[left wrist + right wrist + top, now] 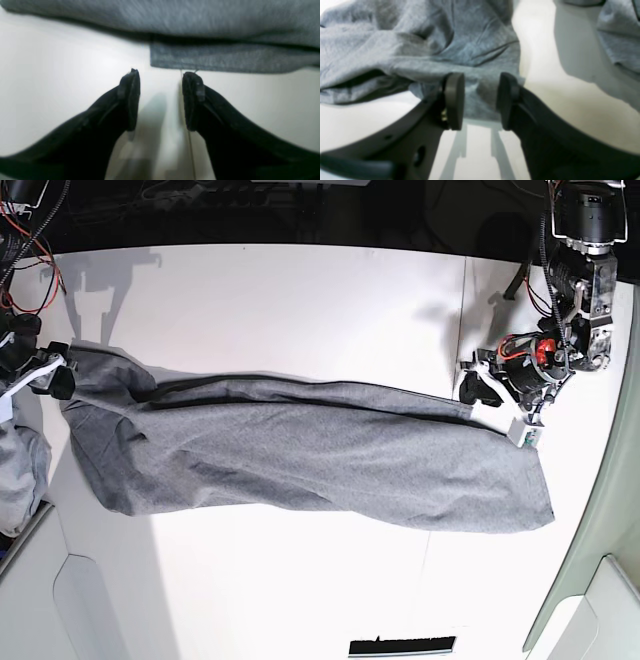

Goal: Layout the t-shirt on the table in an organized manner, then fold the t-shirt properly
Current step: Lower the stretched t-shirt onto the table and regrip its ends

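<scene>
t-shirt (300, 455) stretched flat on table (300, 300) | left gripper (160, 75) spread, empty, at shirt's 3 o'clock end | right gripper (480, 100) spread around cloth, 9 o'clock end

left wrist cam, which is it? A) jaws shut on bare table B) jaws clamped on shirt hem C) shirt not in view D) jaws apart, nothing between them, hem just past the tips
D: the left gripper shows white table between its jaws, and the t-shirt hem lies just beyond the tips.
</scene>
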Controlling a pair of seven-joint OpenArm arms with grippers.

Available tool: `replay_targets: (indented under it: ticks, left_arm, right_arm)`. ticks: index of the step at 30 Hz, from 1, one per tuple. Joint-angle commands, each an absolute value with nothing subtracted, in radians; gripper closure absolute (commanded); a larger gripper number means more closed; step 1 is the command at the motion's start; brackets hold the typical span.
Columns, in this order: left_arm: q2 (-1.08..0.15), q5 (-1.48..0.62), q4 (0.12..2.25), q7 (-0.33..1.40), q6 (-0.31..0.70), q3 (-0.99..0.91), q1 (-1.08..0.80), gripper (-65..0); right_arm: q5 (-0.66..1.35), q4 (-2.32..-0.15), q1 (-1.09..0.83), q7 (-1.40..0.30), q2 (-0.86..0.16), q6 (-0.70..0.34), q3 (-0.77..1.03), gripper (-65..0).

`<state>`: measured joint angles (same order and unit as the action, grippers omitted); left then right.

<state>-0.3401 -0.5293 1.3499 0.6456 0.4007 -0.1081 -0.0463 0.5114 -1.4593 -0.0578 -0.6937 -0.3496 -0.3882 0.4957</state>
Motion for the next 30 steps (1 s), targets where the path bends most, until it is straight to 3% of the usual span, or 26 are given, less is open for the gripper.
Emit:
replay_targets:
  ticks: [1, 18, 22, 28, 30]
  left_arm:
    - [-0.344, -0.518, 1.365, 0.612, 0.393, -0.115, -0.033, -30.4]
    - [-0.228, -0.392, 1.153, 0.500, 0.326, -0.114, 0.089, -29.4]
    - [-0.221, -0.358, 1.147, 0.503, 0.333, -0.114, 0.079, -11.8]
    - [-0.222, -0.391, 1.147, 0.592, 0.575, -0.110, 0.060, -6.5]
    - [-0.223, -0.422, 1.147, 0.610, 0.609, -0.110, 0.046, -5.6]
  right_arm:
    - [0.530, -1.474, -0.045, -0.675, -0.368, -0.389, 0.503, -23.8]
    - [0.520, -1.473, -0.068, -0.688, -0.368, -0.369, 0.503, -23.8]
    - [0.512, -1.473, -0.076, -0.685, -0.368, -0.366, 0.503, -23.8]
    - [0.503, -1.473, -0.078, -0.684, -0.368, -0.365, 0.533, -23.8]
    - [0.509, -1.473, -0.078, -0.682, -0.368, -0.364, 0.554, -23.8]
